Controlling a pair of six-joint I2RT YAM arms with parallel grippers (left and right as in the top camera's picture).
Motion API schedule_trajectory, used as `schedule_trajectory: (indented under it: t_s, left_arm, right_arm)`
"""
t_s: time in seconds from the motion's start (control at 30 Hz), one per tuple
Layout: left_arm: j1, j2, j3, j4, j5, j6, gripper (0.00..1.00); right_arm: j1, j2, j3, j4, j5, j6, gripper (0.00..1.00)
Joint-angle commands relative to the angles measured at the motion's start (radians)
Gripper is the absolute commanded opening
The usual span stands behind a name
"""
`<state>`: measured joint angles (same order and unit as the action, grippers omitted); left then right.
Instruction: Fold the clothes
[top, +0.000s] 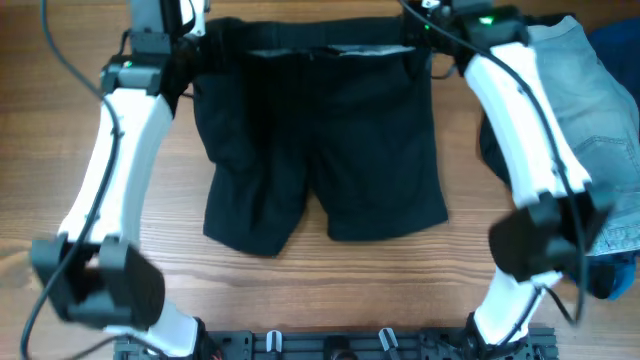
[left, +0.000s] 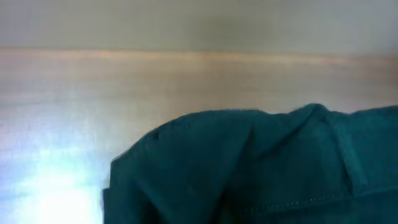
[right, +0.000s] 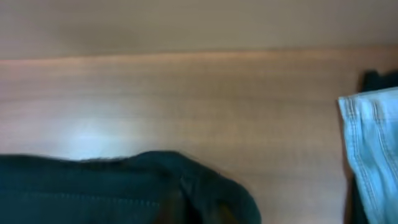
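Bright and even from overhead, softly lit from above. Just faint shadow on the wooden table (top: 30, 150) beneath the left arm (top: 110, 170) and along the hem of the black shorts (top: 330, 150). Too dark on that fabric for much fold detail. Smeared with blur at the right arm (top: 525, 130), worst around its dark elbow low on the right. Over to the left wrist view: soft throughout, out of focus, washed by white glare at the lower left of the wood. Greenish in tint on the cloth there. Right wrist view now: blurred as well, pale sheen at centre left, fuzzy on the seams of the light-blue denim (right: 373, 155), dimmer toward the top.
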<state>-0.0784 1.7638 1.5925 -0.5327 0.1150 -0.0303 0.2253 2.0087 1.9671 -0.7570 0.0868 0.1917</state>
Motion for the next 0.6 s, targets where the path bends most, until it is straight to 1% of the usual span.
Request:
schedule_trajectory:
  t_s: [0.0,0.07,0.17,0.23,0.3,0.37,0.4,0.5,0.57]
  left_arm:
    - [0.023,0.102,0.016,0.13,-0.068,-0.004,1.0]
    - [0.023,0.126,0.016,0.166,-0.068,-0.004,1.0]
    - [0.024,0.094,0.018,0.149,-0.068,-0.005,1.0]
    - [0.024,0.058,0.018,0.106,-0.067,-0.022,1.0]
    - [0.024,0.015,0.018,0.025,-0.054,-0.055,1.0]
    - [0.024,-0.016,0.018,-0.058,-0.019,-0.06,1.0]
    - [0.024,-0.035,0.018,-0.124,0.012,-0.06,1.0]
    - [0.024,-0.059,0.018,-0.267,0.081,-0.06,1.0]
    - [0.024,-0.061,0.018,-0.357,0.087,-0.06,1.0]
  right_arm:
    - [-0.031,0.11,0.0,0.094,0.08,-0.017,1.0]
    - [-0.038,0.116,0.002,0.112,0.08,-0.016,1.0]
    - [-0.051,0.069,0.004,0.097,0.065,-0.016,1.0]
    - [-0.06,0.017,0.004,0.05,0.03,-0.016,1.0]
    - [-0.069,-0.029,0.004,-0.024,-0.002,-0.016,1.0]
    - [-0.079,-0.061,0.004,-0.121,-0.047,-0.016,1.0]
    - [-0.084,-0.072,0.004,-0.175,-0.072,-0.016,1.0]
    - [-0.102,-0.077,0.004,-0.34,-0.174,-0.016,1.0]
    - [-0.106,-0.072,0.0,-0.435,-0.246,-0.018,1.0]
